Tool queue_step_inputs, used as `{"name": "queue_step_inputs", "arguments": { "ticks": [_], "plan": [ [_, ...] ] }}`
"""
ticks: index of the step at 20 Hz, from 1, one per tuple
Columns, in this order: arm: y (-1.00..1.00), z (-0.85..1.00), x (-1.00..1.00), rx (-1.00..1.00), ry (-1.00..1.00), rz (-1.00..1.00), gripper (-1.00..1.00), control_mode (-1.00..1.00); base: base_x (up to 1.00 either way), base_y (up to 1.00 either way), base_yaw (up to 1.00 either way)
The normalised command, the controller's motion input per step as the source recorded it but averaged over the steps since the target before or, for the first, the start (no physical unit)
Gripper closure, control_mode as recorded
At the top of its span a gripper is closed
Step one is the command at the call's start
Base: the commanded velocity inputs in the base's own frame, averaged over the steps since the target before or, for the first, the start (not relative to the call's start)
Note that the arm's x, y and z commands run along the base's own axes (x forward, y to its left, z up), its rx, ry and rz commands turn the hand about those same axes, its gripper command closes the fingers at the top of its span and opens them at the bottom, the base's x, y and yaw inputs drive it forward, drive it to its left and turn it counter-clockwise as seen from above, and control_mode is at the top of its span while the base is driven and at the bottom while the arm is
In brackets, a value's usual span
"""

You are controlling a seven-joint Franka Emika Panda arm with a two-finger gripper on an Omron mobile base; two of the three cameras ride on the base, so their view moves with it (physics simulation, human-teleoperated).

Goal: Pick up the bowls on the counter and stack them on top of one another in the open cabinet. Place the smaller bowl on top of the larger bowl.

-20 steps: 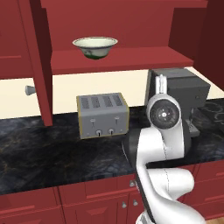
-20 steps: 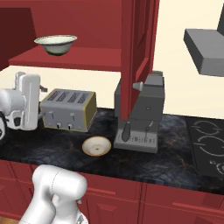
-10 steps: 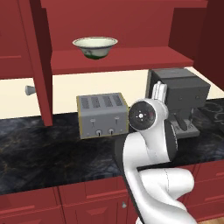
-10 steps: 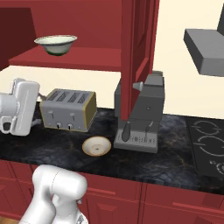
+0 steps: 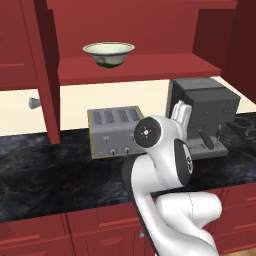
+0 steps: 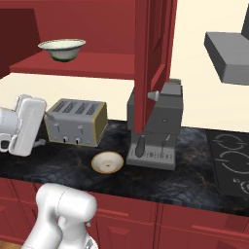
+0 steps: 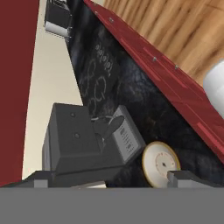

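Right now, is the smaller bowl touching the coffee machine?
Apart. The right base view shows the smaller bowl on black counter, with a bare strip between it and the coffee machine.

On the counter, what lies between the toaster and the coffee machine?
In the right base view, the smaller bowl lies there, slightly forward of both the toaster and coffee machine, on the black counter.

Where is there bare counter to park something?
Bare counter lies left of the toaster, up to the open cabinet door. It is crowded between toaster and coffee machine, where the smaller bowl sits.
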Motion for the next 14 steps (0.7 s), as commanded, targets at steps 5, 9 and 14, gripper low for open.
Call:
{"name": "queue_step_inputs", "arguments": {
  "ticks": [5,9,14],
  "plan": [
    [-0.05,-0.32,0.00,0.03,-0.01,-0.11,-1.00,-1.00,0.00,0.00,0.00],
    [0.03,-0.37,0.05,0.03,-0.04,-0.05,-1.00,-1.00,0.00,0.00,0.00],
    [0.00,-0.36,0.11,0.00,-0.03,-0.03,-1.00,-1.00,0.00,0.00,0.00]
  ]
}}
